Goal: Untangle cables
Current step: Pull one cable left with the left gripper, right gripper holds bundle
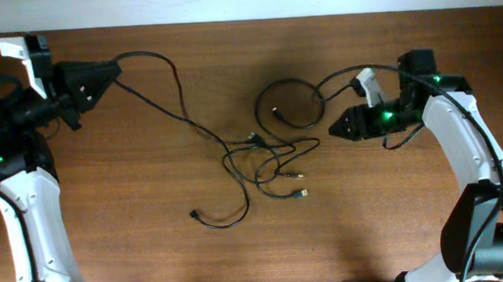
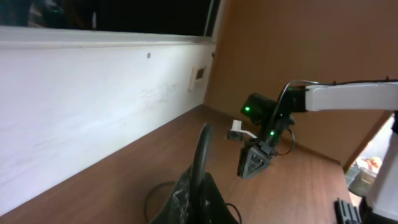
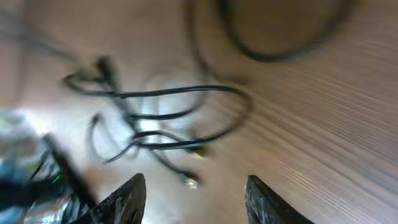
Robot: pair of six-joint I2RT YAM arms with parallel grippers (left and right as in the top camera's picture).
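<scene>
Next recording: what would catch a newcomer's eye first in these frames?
A knot of thin black cables sprawls in the middle of the table, with one round loop lying toward the far edge. One strand runs up to the left gripper at the far-left corner, which appears shut on it. The right gripper hovers open right of the loop, nothing between its fingers.

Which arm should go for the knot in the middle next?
Right. The right gripper is open, empty, and points at the tangle from close by. The left gripper sits far off to the side and looks shut on a cable, so it should probably just hold.
</scene>
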